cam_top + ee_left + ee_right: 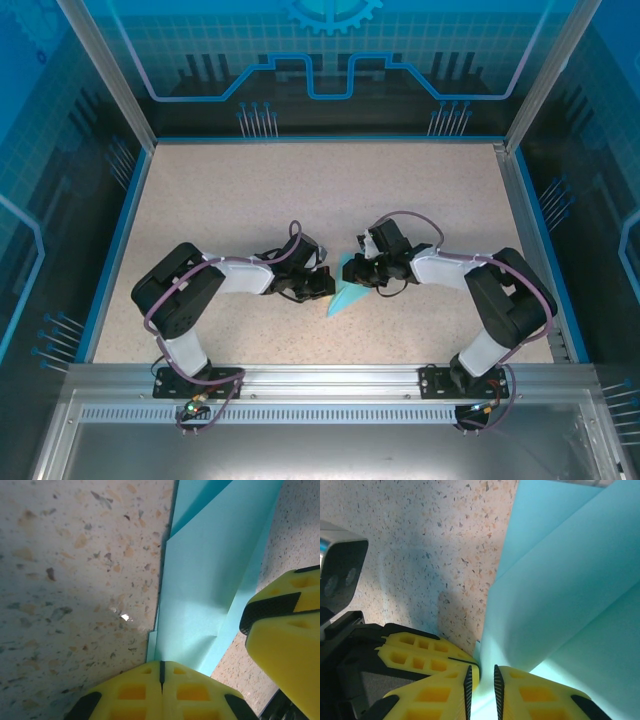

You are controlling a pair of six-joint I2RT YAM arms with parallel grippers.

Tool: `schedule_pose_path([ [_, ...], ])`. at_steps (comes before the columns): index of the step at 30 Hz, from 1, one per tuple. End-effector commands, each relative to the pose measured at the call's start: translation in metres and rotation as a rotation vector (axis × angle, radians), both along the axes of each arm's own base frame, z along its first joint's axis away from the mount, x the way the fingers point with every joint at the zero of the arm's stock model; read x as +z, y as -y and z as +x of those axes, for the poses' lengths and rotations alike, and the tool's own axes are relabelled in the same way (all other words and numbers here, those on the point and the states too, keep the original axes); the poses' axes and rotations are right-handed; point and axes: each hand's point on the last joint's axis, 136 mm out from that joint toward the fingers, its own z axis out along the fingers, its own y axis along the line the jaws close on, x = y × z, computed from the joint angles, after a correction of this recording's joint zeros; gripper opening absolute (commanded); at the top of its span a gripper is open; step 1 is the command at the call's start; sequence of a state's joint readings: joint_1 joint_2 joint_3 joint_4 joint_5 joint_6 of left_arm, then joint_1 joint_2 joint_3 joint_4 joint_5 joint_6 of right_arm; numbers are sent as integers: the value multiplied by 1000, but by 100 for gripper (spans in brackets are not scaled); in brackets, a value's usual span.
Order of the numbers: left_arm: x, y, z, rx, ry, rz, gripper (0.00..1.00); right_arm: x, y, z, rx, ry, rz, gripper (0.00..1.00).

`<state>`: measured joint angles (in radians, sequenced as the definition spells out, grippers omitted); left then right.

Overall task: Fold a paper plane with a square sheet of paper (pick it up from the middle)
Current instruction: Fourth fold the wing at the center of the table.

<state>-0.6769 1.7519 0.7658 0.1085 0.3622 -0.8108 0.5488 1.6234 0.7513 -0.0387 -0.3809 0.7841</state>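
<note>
Cyan folded paper [343,298], one piece, seemingly clamped by left tool [161,669] and right tool [481,681].

Far half of table [320,190] open. Centre tight: left gripper [324,287] and right gripper [362,272] nearly touching at folded paper [343,300]; arms block near side.

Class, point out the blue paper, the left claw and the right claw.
paper [210,580], left wrist view, on its flat top fold.
left claw [161,666], left wrist view, where its yellow fingertips meet.
right claw [482,676], right wrist view, the gap between its fingertips.
</note>
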Motion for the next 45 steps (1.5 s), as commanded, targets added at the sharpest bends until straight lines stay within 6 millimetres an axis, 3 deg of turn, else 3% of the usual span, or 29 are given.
schedule_pose_path([
  [1, -23, -15, -11, 15, -63, 99, 5, -5, 0, 0, 11, -8, 28, 21],
  [15, -15, -13, -8, 13, -49, 87, 5, -28, 8, -3, -5, -61, -25, 20],
  [32, 25, -15, 2, 42, 46, 61, 11, -38, 15, -4, -37, -83, -58, 20],
  [40, 45, 3, 1, -5, 71, -69, 11, -38, 15, -4, -28, -80, -54, 20],
  [45, 46, 12, -3, -40, 53, -114, 12, -37, 13, -4, -13, -73, -51, 20],
])
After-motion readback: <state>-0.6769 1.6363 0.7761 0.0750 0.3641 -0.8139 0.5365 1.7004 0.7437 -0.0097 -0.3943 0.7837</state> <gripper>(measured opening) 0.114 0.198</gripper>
